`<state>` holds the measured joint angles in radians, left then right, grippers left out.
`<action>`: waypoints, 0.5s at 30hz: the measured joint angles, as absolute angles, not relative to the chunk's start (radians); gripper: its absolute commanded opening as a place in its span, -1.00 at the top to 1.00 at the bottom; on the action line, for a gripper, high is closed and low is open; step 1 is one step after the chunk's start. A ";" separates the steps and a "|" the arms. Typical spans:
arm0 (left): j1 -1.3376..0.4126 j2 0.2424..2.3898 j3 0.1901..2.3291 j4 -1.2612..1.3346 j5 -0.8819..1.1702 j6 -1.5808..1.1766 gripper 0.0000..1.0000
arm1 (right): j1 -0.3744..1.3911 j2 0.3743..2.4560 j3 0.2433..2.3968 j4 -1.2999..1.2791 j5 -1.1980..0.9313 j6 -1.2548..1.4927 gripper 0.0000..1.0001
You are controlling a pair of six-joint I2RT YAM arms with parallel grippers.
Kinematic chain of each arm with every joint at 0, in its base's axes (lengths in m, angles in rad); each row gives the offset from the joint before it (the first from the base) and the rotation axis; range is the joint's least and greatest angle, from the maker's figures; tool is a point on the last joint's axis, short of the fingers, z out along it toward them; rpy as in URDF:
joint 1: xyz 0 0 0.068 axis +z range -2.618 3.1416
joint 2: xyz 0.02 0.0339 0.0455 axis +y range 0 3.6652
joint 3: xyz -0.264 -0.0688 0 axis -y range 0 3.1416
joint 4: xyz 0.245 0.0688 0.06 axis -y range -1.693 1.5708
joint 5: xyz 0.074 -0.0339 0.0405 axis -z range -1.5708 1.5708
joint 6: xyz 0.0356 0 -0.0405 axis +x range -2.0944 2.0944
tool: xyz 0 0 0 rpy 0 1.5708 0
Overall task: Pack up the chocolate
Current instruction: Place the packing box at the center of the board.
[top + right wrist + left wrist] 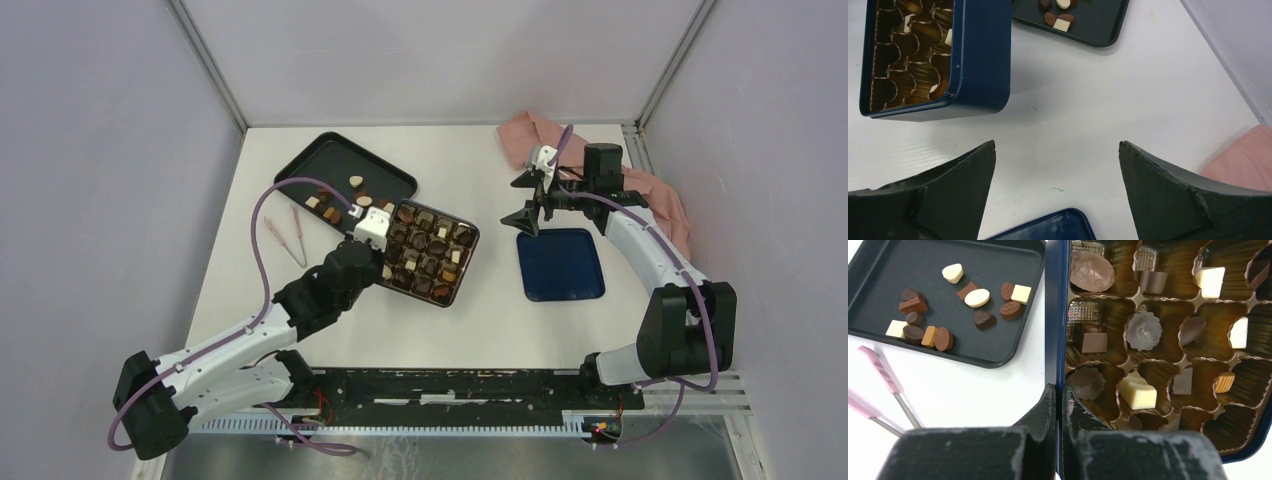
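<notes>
Chocolate, look: the chocolate (977,297) is small bite-sized pieces in dark brown, milk brown, caramel and cream-white. The shapes are squares, ovals, rounds, a heart, ribbed leaf forms and a scalloped flower. Each piece is much smaller than a tool.
Chocolate, where: there are two groups. More than a dozen pieces lie loose in the black tray (898,265), clustered toward its near side, some touching. The others sit one to a cell in the box (1054,315).
Box: dark blue and square, with a golden-brown pleated grid insert. It stands on the white worktop (480,330) just right of the tray. Every cell holds a piece.
Left tool: the left tool (1059,390) is pressed together on the box's wall at the side facing the tray, with the blue wall running between its two fingers.
Right tool: the right tool (1057,145) is spread wide with nothing between its fingers. It hangs over bare worktop between the box and the lid (560,265).
Lid: dark blue, flat and square, lying right of the box and apart from it.
Tweezers: pink-tipped tweezers (883,372) lie on the worktop near the tray's near edge.
Cloth: a pink cloth (520,135) is bunched at the far right corner.
</notes>
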<state>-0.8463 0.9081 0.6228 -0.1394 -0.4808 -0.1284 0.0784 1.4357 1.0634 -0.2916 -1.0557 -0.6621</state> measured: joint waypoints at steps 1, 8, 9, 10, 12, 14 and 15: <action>-0.847 0.911 0.621 -0.132 -0.484 -0.128 0.96 | 0.077 1.436 1.063 -0.289 -1.053 -0.660 -0.96; -0.847 0.958 0.590 -0.077 -0.496 -0.134 0.96 | 0.074 1.435 1.044 -0.263 -1.025 -0.656 -0.96; -0.847 0.965 0.587 -0.076 -0.496 -0.144 0.96 | 0.073 1.434 1.038 -0.255 -1.016 -0.655 -0.96; -0.847 0.974 0.586 -0.077 -0.497 -0.159 0.96 | 0.073 1.431 1.026 -0.239 -0.999 -0.651 -0.96; -0.847 1.000 0.586 -0.077 -0.496 -0.196 0.96 | 0.071 1.417 0.991 -0.192 -0.953 -0.631 -0.96; -0.846 1.040 0.594 -0.086 -0.494 -0.247 0.96 | 0.066 1.396 0.936 -0.113 -0.887 -0.577 -0.96; -0.846 1.067 0.608 -0.103 -0.488 -0.275 0.96 | 0.062 1.389 0.915 -0.082 -0.860 -0.549 -0.96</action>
<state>-0.8459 1.0672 0.6079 -0.1028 -0.4885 -0.2749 0.0620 1.3888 0.9154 -0.0822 -0.8597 -0.5488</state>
